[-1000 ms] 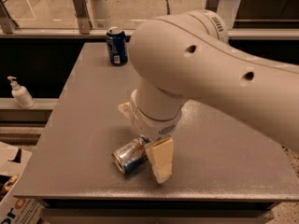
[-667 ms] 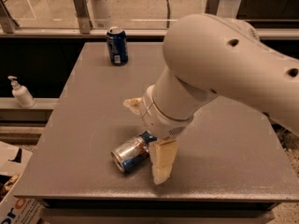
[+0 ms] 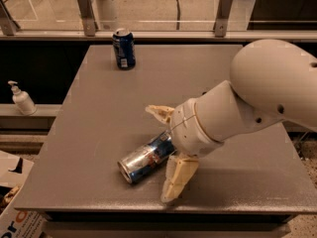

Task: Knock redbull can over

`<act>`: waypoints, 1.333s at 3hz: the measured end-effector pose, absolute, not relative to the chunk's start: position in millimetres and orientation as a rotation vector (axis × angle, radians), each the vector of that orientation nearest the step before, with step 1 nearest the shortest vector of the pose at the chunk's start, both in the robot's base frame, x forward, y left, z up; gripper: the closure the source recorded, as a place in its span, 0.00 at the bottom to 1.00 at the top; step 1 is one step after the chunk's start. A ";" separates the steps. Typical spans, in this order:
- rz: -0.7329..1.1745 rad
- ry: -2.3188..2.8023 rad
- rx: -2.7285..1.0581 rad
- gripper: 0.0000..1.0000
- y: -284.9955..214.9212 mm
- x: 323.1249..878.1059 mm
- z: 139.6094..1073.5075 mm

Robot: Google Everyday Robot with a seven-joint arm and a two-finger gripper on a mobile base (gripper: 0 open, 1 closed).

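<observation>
The slim aluminium redbull can (image 3: 143, 158), silver and blue with a red marking, is seen lying on its side on the grey desk (image 3: 99, 113), near the front edge and a little left of the middle. Its shiny round silver end is turned toward the front left corner, while its other end is hidden where it runs under the wrist. The can is set at a slant, its near end lower in the view than its far end.

The robot's two-finger gripper (image 3: 157, 153) is placed low over the desk, right at the can. Its cream-coloured fingers (image 3: 179, 176) are spread wide apart: one is seen behind the can, pointing left, and the other in front of it, pointing down toward the desk's front edge. The can lies between them, and nothing is clamped. Whether either finger touches the can cannot be told. The thick white arm (image 3: 267, 88) reaches in from the right and covers much of that side of the desk.

A darker all-blue can with a white label (image 3: 123, 49) is stood upright near the back edge of the desk, well apart from the fallen can. To the left, off the desk, a white pump bottle (image 3: 22, 99) is seen on a lower ledge.
</observation>
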State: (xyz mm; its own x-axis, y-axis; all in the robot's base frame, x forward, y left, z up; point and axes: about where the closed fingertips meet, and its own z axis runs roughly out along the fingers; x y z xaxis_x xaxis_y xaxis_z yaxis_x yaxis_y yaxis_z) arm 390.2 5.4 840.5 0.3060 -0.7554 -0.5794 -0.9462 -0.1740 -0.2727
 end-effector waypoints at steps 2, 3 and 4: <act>0.641 1.528 -1.619 0.00 -9.6 389.0 836.2; 0.725 1.522 -1.430 0.00 -18.9 395.1 840.3; 0.774 1.499 -1.282 0.00 -31.2 403.8 848.3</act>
